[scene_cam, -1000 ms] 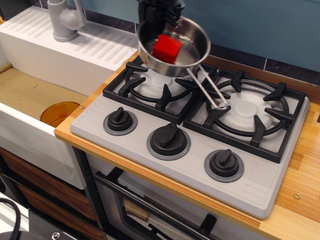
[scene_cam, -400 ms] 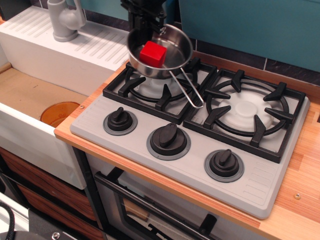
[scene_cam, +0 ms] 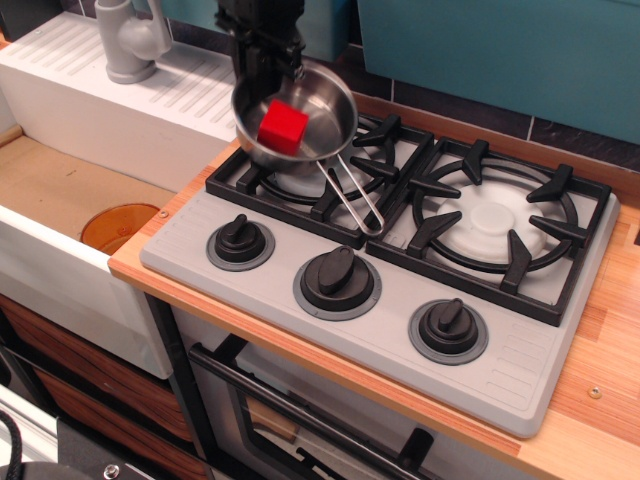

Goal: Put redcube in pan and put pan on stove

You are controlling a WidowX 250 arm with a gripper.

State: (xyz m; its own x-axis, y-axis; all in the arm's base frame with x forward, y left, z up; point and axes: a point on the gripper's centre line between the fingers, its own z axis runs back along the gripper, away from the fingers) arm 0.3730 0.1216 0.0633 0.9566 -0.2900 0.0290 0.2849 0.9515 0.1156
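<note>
Right, I am looking down at a wooden table (scene_cam: 600,350) that is carrying the grey stove (scene_cam: 380,320), with teal wall panels and dark tiles running along behind it. Off to one side a white sink (scene_cam: 60,250) is sitting lower, showing an orange drain cover (scene_cam: 118,226) at its bottom, and a grey faucet (scene_cam: 128,40) is standing on the ribbed white drainboard (scene_cam: 150,100) at the back. Below the stove I am seeing an oven door with a dark bar handle (scene_cam: 300,410).

The stove is showing two black grates over white burner discs and three black knobs in a row along its front. I am watching the pan (scene_cam: 296,112), round and shiny steel, hanging above the back corner of the burner nearest the sink, tilted so its open bowl is facing me. Its thin wire handle (scene_cam: 355,198) is sloping down and forward over the grate; I cannot tell whether the tip is touching the metal.

The redcube (scene_cam: 283,127) is sitting inside the pan, bright red and plain-faced, resting against the lower part of the bowl.

The gripper (scene_cam: 272,62), black, is coming in from the top edge and is clamped on the pan's far rim, carrying it clear of the stove.
</note>
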